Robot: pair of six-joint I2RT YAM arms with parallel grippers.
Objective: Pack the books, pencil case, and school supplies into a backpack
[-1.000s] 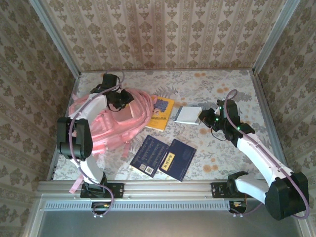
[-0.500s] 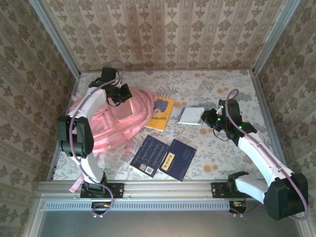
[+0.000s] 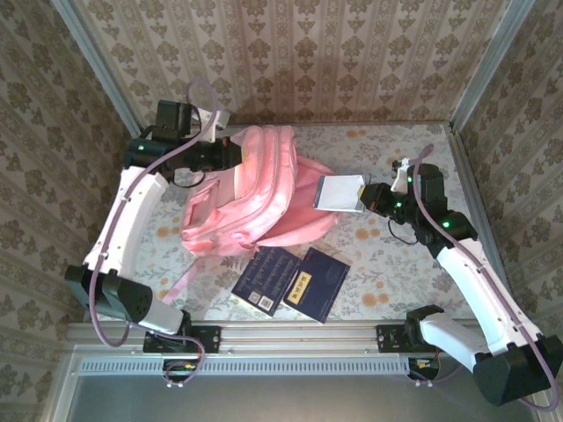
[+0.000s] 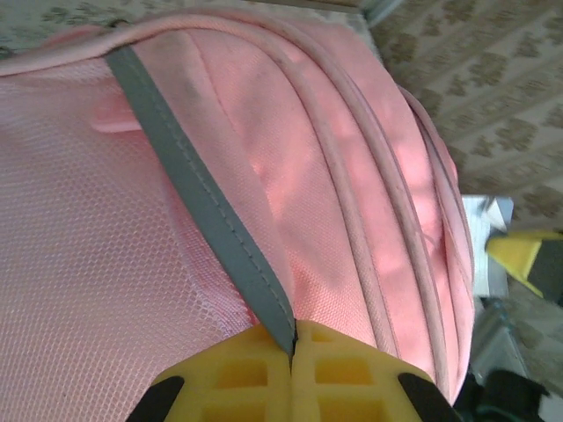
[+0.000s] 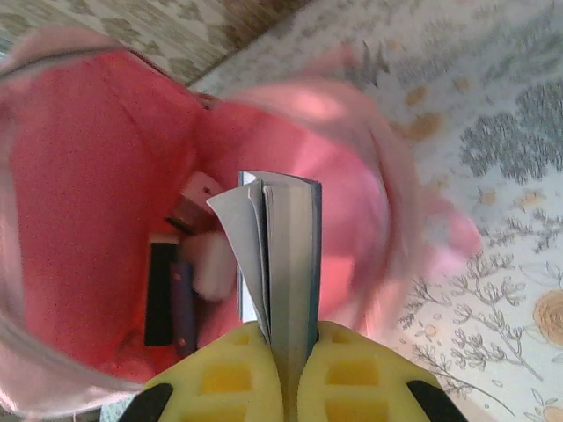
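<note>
left gripper (image 4: 292,350): clenched. we see its 2 yellow fingers (image 4: 233,382) pressed together on the end of a grey strip (image 4: 201,204) sewn to the backpack (image 4: 369,193).
left arm (image 3: 123,211): in the top view it reaches along the left side of the table (image 3: 400,264) and holds the backpack's far top corner raised.
backpack position: it sits at the far left-centre of the table, with pink mesh on one side of the grey strip and smooth piped fabric on the other. a pink strap trails toward the near edge.
backpack mouth: in the right wrist view it gapes toward the right arm, showing a deep pink lining.
inside the backpack: we see a pale boxy thing (image 5: 211,264) and 2 dark upright things (image 5: 167,303) low in the opening. we cannot tell what they are.
right gripper (image 5: 286,352): grasping the grey-white pad (image 5: 281,255) by its right edge, with both fingers tight against the covers.
grey-white pad: it is held off the table, pages fanning slightly, at the backpack's right rim just in front of the mouth.
navy books (image 3: 290,280): 2 of them lie flat on the table side by side, touching each other, just beside the backpack's near edge.
</note>
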